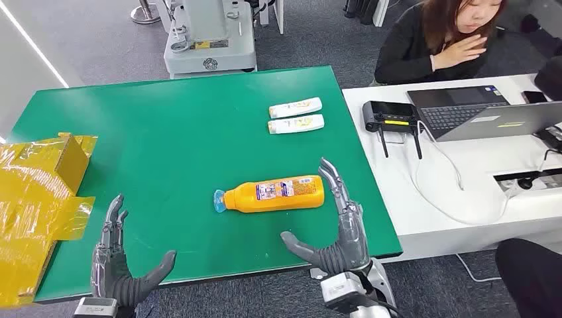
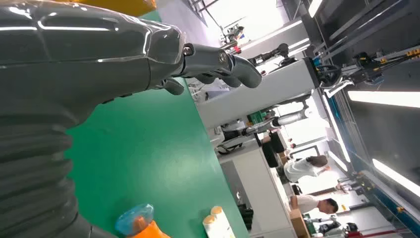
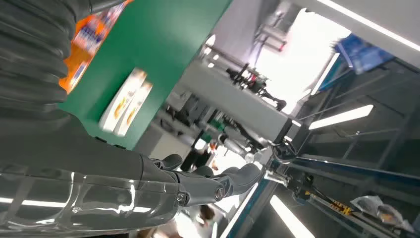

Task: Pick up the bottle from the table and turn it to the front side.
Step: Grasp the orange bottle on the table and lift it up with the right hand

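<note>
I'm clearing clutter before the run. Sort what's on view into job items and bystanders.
Job:
- orange plastic bottle with blue cap, lying on its side on the green table
- right hand, open beside the bottle's base
- left hand, open

Bystanders:
- two small white tubes
- yellow-taped cardboard box
- open grey laptop
- black router

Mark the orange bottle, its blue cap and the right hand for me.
orange bottle (image 1: 281,193), head view, on the label at mid-body.
blue cap (image 1: 219,200), head view, on the cap's middle.
right hand (image 1: 335,228), head view, on the palm.

Green table (image 1: 166,132) — bottle (image 1: 275,193), two tubes (image 1: 295,115)
</note>
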Tool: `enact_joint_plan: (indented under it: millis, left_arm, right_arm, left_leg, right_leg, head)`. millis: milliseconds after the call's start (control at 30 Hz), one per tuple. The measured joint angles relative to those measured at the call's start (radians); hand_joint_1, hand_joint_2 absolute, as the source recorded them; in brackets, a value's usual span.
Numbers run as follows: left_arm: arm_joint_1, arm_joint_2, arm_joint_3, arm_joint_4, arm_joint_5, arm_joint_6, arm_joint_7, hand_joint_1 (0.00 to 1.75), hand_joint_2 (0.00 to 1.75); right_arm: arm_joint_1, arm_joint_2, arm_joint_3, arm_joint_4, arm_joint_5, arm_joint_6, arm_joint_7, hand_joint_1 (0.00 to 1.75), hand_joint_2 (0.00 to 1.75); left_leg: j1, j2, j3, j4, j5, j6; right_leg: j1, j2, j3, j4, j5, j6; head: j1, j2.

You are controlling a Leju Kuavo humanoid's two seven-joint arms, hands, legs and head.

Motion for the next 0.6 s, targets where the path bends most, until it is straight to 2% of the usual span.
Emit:
enact_joint_plan:
  millis: [133,300,467,600]
  left_arm:
    - [-0.03,-0.002,-0.002,0.029,0.006,-0.031,-0.01,0.0,1.75]
    - [-0.091,-0.007,-0.009,0.095,0.028,-0.057,-0.03,0.0,1.75]
    - [-0.133,-0.007,-0.016,0.143,0.04,-0.069,-0.035,0.0,1.75]
    - [-0.158,-0.007,-0.027,0.171,0.044,-0.092,-0.033,0.0,1.75]
  right_arm:
    - [-0.042,-0.038,-0.027,0.03,0.063,0.008,0.061,0.0,1.75]
    - [-0.173,-0.1,-0.043,0.136,0.133,0.064,0.141,0.0,1.75]
    - [-0.355,-0.126,-0.005,0.299,0.146,0.165,0.209,0.0,1.75]
    - [-0.471,-0.129,0.041,0.428,0.091,0.315,0.257,0.0,1.75]
  left_leg:
    - [0.0,0.0,0.0,0.0,0.0,0.0]
    - [0.0,0.001,0.0,0.0,0.002,0.002]
    - [0.0,0.002,0.0,0.001,0.004,0.001]
    - [0.0,0.002,0.0,0.001,0.004,0.001]
  right_leg:
    - [0.0,0.0,0.0,0.0,0.001,0.001]
    - [0.0,0.001,0.0,0.0,0.003,0.002]
    - [0.0,0.002,0.0,0.0,0.005,0.001]
    - [0.0,0.002,0.0,0.0,0.005,0.001]
  head:
    - [0.0,0.0]
    - [0.0,0.0]
    - [0.0,0.0]
    - [0.0,0.0]
